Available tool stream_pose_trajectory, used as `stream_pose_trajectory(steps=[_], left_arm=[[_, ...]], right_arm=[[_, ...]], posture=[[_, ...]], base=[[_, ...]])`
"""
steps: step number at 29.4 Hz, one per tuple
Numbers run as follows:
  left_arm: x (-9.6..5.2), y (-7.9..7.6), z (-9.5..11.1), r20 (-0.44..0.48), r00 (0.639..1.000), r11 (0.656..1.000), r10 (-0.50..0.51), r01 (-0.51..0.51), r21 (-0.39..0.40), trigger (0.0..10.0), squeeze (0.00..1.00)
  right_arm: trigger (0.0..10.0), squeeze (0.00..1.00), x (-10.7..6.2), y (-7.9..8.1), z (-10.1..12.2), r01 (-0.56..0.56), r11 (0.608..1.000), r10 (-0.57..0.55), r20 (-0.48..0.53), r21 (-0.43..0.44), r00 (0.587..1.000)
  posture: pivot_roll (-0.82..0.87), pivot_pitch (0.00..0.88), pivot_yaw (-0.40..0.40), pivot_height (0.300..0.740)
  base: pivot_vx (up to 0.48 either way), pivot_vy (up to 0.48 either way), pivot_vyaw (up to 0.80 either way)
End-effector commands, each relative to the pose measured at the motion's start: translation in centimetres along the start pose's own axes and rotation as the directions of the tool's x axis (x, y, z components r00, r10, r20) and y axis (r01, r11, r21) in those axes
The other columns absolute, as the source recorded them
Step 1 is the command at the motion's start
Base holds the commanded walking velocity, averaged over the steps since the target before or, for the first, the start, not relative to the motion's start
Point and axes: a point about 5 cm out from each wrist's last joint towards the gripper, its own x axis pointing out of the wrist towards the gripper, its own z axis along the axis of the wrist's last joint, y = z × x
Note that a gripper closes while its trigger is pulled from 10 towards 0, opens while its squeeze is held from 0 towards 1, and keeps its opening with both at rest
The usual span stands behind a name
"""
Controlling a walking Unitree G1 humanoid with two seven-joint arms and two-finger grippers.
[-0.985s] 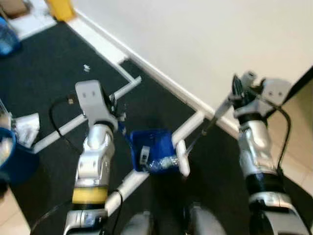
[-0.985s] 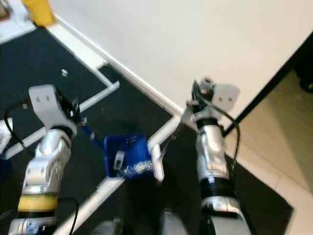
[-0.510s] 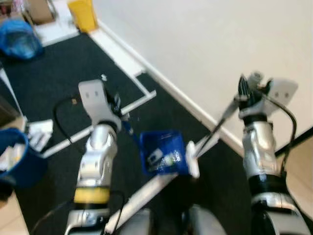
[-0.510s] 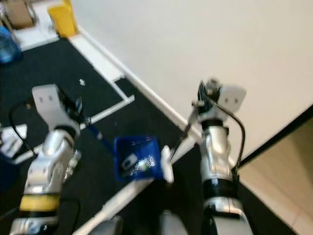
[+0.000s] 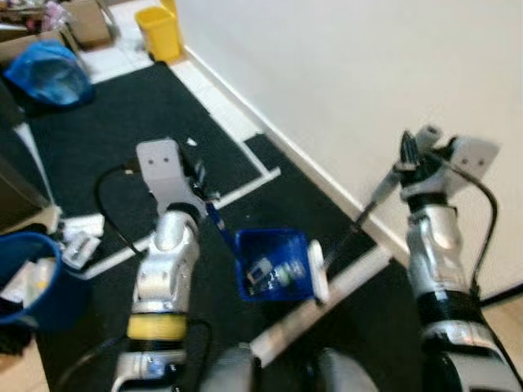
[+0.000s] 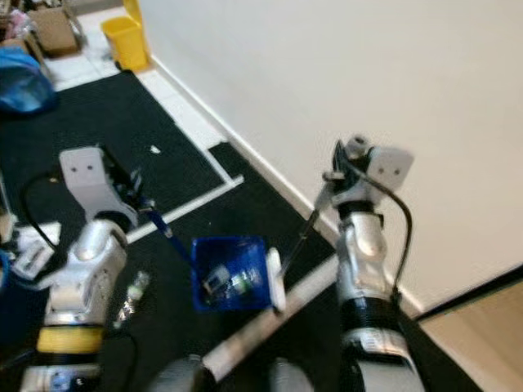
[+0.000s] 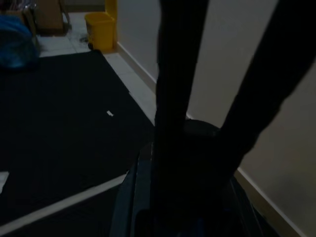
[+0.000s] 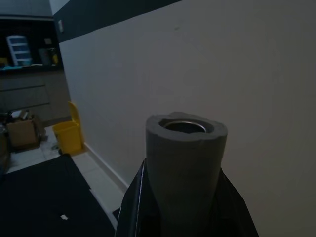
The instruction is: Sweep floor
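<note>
Dustpan (image 5: 274, 264), one, blue, litter inside, handle clamped by left gripper (image 5: 198, 186) fingers. Broom (image 5: 347, 238), one, clamped by right gripper (image 5: 409, 160) fingers.

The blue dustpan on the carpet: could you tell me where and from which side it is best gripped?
Grip the blue dustpan by its long slanted handle, near the upper end, coming from the robot's left. The handle rises away from the litter-filled tray, and the left gripper already sits there. The broom head stands at the tray's right side.

No writing, label or number can be read on anything here.
</note>
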Motion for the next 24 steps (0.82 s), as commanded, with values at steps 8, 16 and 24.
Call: stream_pose_trajectory(steps=[8, 16, 24], left_arm=[[-0.04, -0.54, 1.01, 0.05, 0.998, 1.0, -0.025, 0.025, -0.009, 10.0, 0.0], [-0.01, -0.59, 0.96, 0.049, 0.998, 1.0, -0.026, 0.027, -0.01, 10.0, 0.0], [-0.04, -0.55, 0.87, 0.046, 0.999, 1.0, -0.022, 0.023, -0.01, 10.0, 0.0]], right_arm=[[10.0, 0.0, 0.11, -0.74, 0.56, 0.035, 0.999, -0.036, 0.026, 0.032, 0.999], [10.0, 0.0, 0.12, -0.79, 0.59, 0.038, 0.999, -0.039, 0.028, 0.036, 0.999], [10.0, 0.0, 0.19, -0.84, 0.56, 0.039, 0.999, -0.04, 0.025, 0.034, 0.999]], posture=[[0.06, 0.051, -0.002, 0.74], [0.06, 0.049, -0.001, 0.74], [0.06, 0.052, -0.006, 0.74]], base=[[0.48, 0.0, 0.16], [0.48, 0.0, 0.0], [0.48, 0.0, 0.0]])
